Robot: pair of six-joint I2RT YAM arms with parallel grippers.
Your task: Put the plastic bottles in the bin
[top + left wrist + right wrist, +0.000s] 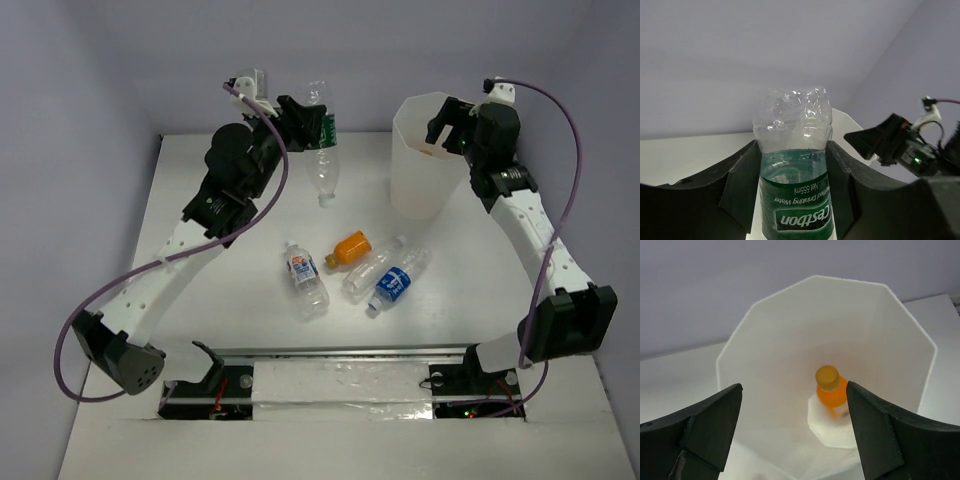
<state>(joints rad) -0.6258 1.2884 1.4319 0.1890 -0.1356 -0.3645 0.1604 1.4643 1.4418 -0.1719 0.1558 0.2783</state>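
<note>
My left gripper [303, 122] is shut on the green-labelled clear bottle [322, 150] and holds it base up, cap down, at the far middle of the table. In the left wrist view both fingers [740, 180] press the bottle [795, 150] at its label. My right gripper [450, 125] hangs open and empty over the translucent white bin [415, 190]. In the right wrist view an orange bottle [832, 390] stands inside the bin [765, 340]. On the table lie a white-red labelled bottle [305, 278], an orange bottle [350, 248], an unlabelled clear bottle [370, 268] and a blue-labelled bottle [398, 282].
The table ends at grey walls at the back and on both sides. The arm bases and a metal rail [340, 352] run along the near edge. The right gripper [900, 145] also shows in the left wrist view, to the right of the held bottle.
</note>
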